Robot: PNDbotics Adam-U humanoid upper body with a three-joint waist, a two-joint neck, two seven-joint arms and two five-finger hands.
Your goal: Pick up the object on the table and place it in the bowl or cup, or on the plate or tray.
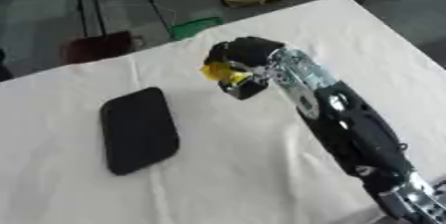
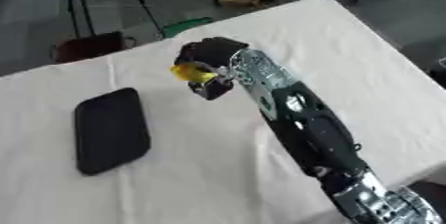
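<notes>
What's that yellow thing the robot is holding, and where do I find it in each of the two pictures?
Left eye view: the yellow object sits above the middle, pinched in the right hand; what it is I cannot tell.
Right eye view: the same yellow object sits further left, upper middle.
Shared landmark: the black tray lies on the white table, left of the hand in both views.

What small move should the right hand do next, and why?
Probably carry the yellow object left toward the black tray. The right hand is already curled round it, to the tray's right, and the tray holds nothing.
</notes>
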